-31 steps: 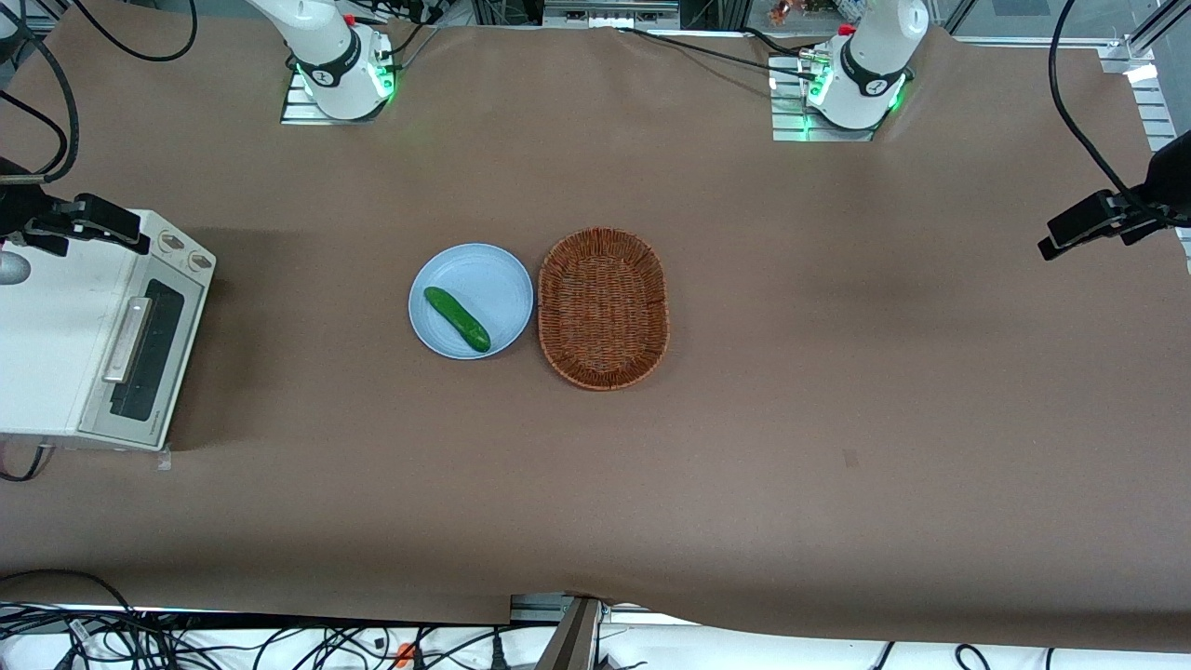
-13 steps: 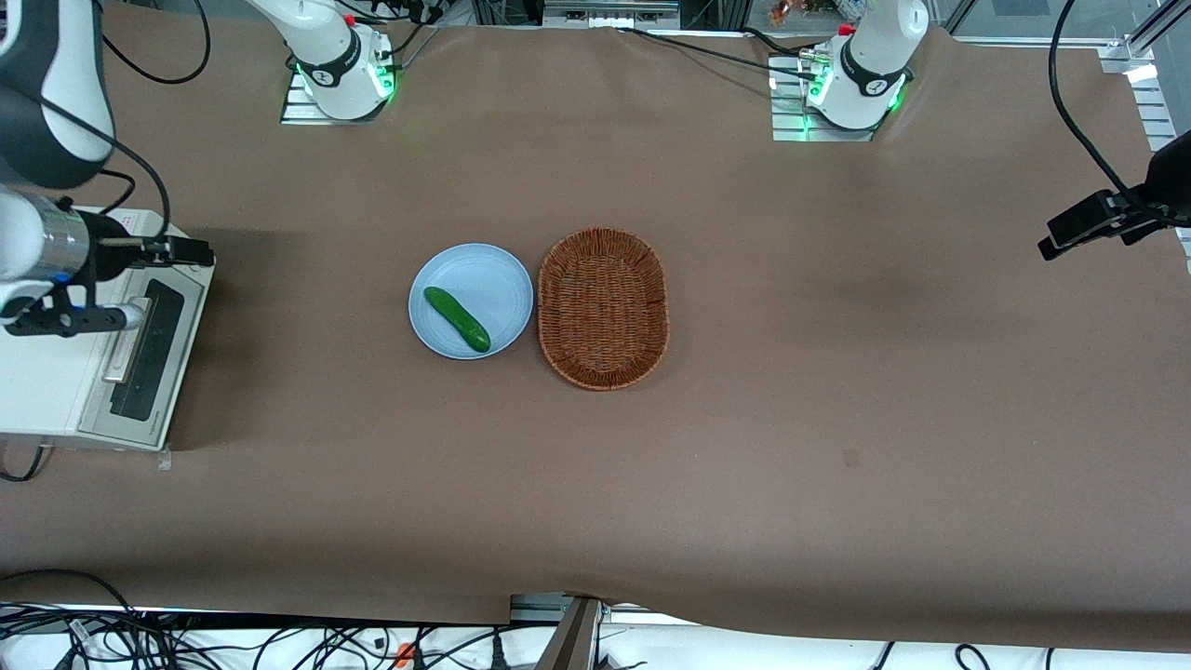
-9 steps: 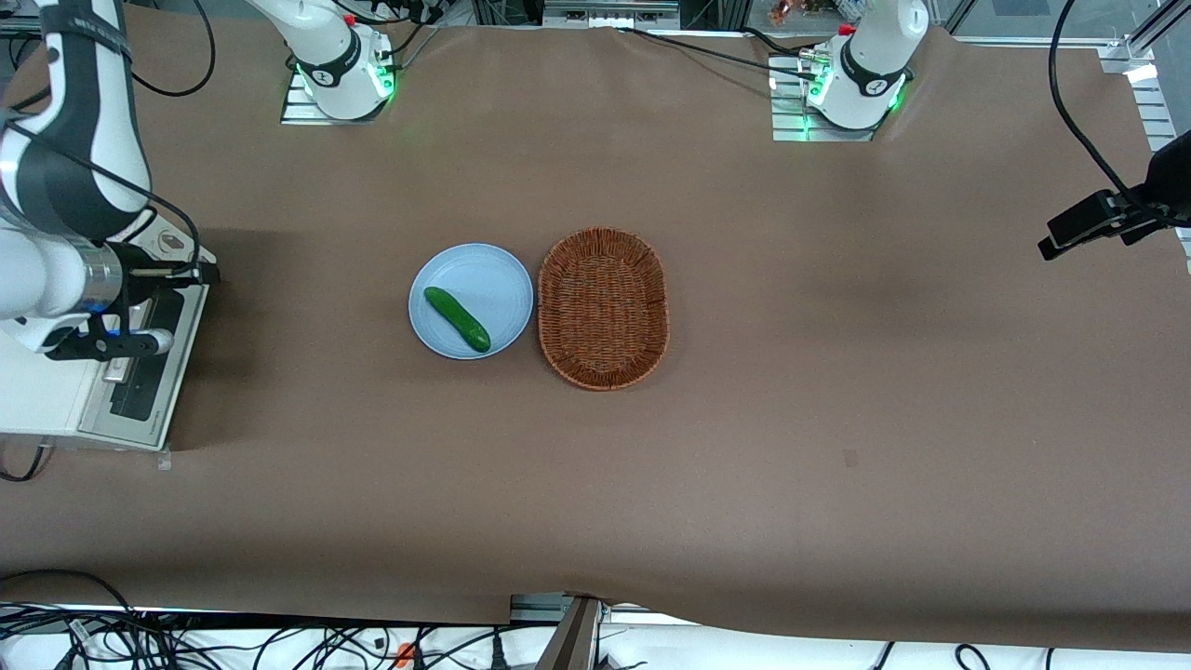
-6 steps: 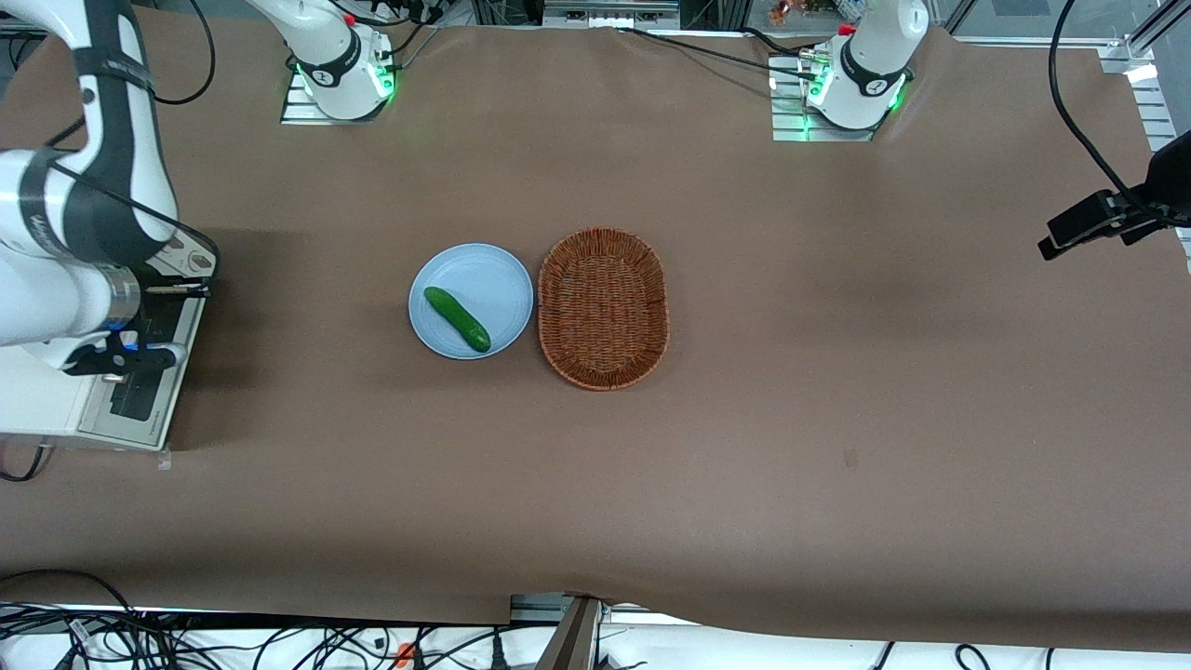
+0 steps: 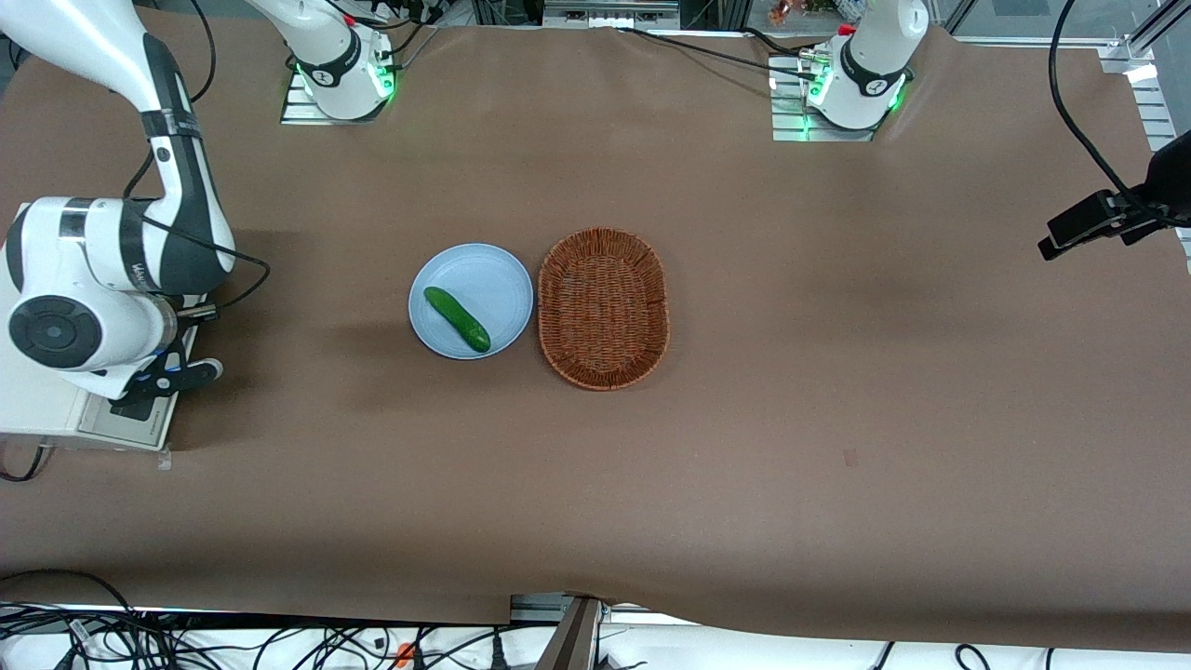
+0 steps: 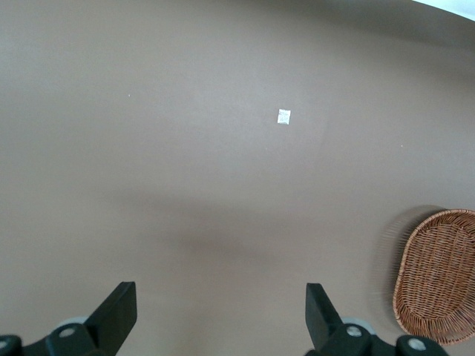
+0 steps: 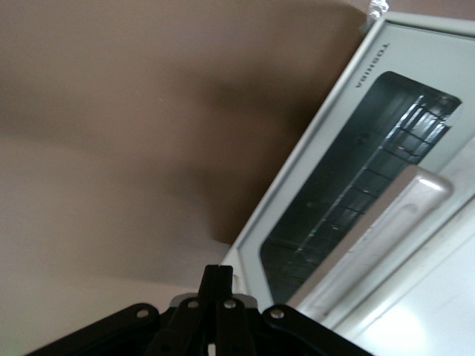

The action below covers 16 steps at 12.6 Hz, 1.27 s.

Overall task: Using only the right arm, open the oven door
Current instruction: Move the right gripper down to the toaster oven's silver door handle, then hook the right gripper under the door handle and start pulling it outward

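The oven door is closed, silver-framed, its dark glass showing the wire rack. The tool, fingers pressed together and empty, hangs just in front of it.

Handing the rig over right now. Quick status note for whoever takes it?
Gripper: jaws shut, holding nothing, hovering by the frame edge of the oven door, short of the bar handle.
The oven sits at the working arm's end of the table.
Done: approach only; the door is closed.
Left: get onto the handle, probably by hooking it, and swing the door open.
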{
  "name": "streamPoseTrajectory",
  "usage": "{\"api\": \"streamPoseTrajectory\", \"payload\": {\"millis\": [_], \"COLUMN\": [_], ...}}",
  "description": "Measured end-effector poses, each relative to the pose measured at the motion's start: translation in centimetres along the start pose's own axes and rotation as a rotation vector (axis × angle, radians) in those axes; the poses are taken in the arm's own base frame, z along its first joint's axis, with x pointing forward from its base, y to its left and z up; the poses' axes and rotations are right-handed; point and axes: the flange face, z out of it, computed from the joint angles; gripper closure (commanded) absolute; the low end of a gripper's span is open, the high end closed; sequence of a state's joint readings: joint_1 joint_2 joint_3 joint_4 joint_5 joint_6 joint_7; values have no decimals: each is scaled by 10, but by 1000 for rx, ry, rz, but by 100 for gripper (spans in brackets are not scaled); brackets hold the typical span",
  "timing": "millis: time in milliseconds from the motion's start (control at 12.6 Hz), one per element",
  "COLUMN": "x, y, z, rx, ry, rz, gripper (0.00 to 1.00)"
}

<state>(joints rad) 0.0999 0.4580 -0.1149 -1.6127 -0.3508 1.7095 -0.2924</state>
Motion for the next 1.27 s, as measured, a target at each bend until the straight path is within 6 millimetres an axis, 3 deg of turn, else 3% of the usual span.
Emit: {"api": "streamPoseTrajectory", "payload": {"millis": [633,1266], "x": [-9,-17], "y": [24,48], "z": [5,16], "rx": [-147,-162], "ry": [-73,-82], "rz": [-218,-256], "gripper": [100,100]}}
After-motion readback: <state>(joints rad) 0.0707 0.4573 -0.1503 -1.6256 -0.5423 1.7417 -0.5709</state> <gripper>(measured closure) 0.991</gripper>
